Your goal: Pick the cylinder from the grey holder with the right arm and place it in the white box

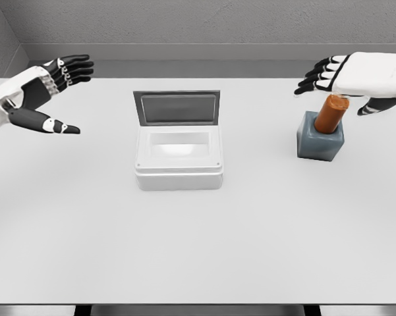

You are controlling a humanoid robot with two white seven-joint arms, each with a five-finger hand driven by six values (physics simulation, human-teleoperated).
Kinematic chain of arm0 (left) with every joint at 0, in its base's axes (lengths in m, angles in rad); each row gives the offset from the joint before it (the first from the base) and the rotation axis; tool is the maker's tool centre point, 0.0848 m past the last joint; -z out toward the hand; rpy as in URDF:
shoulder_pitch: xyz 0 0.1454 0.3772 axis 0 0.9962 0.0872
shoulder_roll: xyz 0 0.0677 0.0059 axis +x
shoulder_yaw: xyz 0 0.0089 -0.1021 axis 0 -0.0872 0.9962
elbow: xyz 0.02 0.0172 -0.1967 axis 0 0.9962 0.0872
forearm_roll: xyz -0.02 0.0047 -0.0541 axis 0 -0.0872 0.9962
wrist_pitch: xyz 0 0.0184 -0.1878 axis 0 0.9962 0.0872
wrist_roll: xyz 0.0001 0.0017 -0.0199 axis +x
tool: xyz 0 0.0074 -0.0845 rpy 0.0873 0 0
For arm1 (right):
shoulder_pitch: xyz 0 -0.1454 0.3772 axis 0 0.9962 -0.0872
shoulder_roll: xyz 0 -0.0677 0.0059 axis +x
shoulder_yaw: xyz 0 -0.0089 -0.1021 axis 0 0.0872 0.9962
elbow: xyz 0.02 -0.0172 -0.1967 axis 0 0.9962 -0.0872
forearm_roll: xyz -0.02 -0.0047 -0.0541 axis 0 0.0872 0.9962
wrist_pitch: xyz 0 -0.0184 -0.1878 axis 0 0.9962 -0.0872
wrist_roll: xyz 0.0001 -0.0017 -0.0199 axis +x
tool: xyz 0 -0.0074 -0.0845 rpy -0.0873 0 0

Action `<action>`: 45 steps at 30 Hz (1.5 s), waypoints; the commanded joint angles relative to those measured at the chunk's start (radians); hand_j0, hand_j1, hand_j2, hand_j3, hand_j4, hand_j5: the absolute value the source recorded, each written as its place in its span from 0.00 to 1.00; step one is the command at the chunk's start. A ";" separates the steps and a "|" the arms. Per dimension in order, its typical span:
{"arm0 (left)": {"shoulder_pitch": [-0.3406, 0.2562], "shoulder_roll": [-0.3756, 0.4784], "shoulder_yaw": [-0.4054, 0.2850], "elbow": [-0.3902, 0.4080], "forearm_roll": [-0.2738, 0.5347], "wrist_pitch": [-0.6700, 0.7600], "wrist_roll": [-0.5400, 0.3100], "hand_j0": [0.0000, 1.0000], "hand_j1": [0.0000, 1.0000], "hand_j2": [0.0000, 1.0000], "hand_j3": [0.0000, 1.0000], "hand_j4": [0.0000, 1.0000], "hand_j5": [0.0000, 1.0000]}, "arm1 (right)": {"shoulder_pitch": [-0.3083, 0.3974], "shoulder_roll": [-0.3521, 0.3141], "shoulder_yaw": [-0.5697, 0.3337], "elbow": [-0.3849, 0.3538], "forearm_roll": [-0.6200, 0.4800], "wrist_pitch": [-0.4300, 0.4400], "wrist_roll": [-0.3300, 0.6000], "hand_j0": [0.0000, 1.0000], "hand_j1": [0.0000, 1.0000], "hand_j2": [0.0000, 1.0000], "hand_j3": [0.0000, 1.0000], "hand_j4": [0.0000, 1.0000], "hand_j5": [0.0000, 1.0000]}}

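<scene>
Head view: right hand poised just above the orange-brown cylinder, fingers spread, gripping nothing, placed for a descent onto the exposed top. Cylinder seated in the grey holder, tilted, upper half free for grasping. White box at table centre, lid raised for the drop. Left hand open, idle, well apart.

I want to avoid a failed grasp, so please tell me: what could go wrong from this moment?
1. The right hand is above the orange cylinder with open fingers; closing off-centre could let it slip.
2. The cylinder leans in the grey holder; pulling sideways might tip or drag the holder.
3. The white box has its lid upright at the back; a low carry might strike it.
</scene>
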 commanded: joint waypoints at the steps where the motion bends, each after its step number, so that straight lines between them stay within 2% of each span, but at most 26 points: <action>1: 0.000 -0.027 -0.002 0.020 0.006 0.004 0.000 1.00 1.00 1.00 1.00 1.00 1.00 | -0.008 0.079 -0.005 0.120 0.057 0.002 0.028 0.99 0.99 0.99 0.99 0.99 0.99; 3: -0.006 -0.048 -0.002 0.045 0.006 0.004 0.000 1.00 1.00 1.00 1.00 1.00 1.00 | -0.032 0.085 -0.005 0.197 0.072 0.002 0.028 0.99 0.99 0.99 0.99 0.99 0.99; 5: -0.006 -0.048 -0.002 0.050 0.006 0.004 0.000 1.00 1.00 1.00 1.00 1.00 1.00 | -0.040 0.088 0.001 0.227 0.115 0.002 0.028 0.99 0.99 0.99 0.99 0.99 0.99; 8: -0.006 -0.050 -0.002 0.062 0.005 0.000 0.000 1.00 1.00 1.00 1.00 1.00 1.00 | -0.031 0.085 0.015 0.224 0.144 0.002 0.028 0.99 0.99 0.99 0.99 0.99 0.99; 10: -0.005 -0.050 -0.003 0.065 0.005 0.000 0.000 1.00 1.00 1.00 1.00 1.00 1.00 | -0.029 0.088 0.056 0.215 0.158 0.002 0.028 0.99 0.99 0.99 0.99 0.99 0.99; 13: -0.005 -0.077 -0.002 0.089 -0.009 0.001 0.000 1.00 1.00 1.00 1.00 1.00 1.00 | -0.015 0.096 0.058 0.168 0.177 0.002 0.028 0.97 0.97 0.97 0.97 0.97 0.97; 16: -0.005 -0.086 -0.003 0.103 -0.009 0.001 0.000 1.00 1.00 1.00 1.00 1.00 1.00 | -0.006 0.143 0.058 0.168 0.200 0.002 0.028 0.97 0.97 0.97 0.97 0.97 0.97; 29: -0.012 -0.129 -0.003 0.148 -0.024 0.004 0.000 1.00 1.00 1.00 1.00 1.00 1.00 | -0.008 0.151 0.069 0.178 0.230 0.002 0.028 0.97 0.97 0.97 0.97 0.97 0.97; 37: -0.028 -0.171 -0.006 0.180 -0.067 0.006 0.000 1.00 1.00 1.00 1.00 1.00 1.00 | 0.003 0.151 0.070 0.181 0.241 0.002 0.028 0.97 0.97 0.97 0.97 0.97 0.97; 45: -0.041 -0.172 -0.006 0.211 -0.067 0.006 0.000 1.00 1.00 1.00 1.00 1.00 1.00 | -0.003 0.151 0.069 0.238 0.247 0.002 0.028 0.97 0.97 0.97 0.97 0.97 0.97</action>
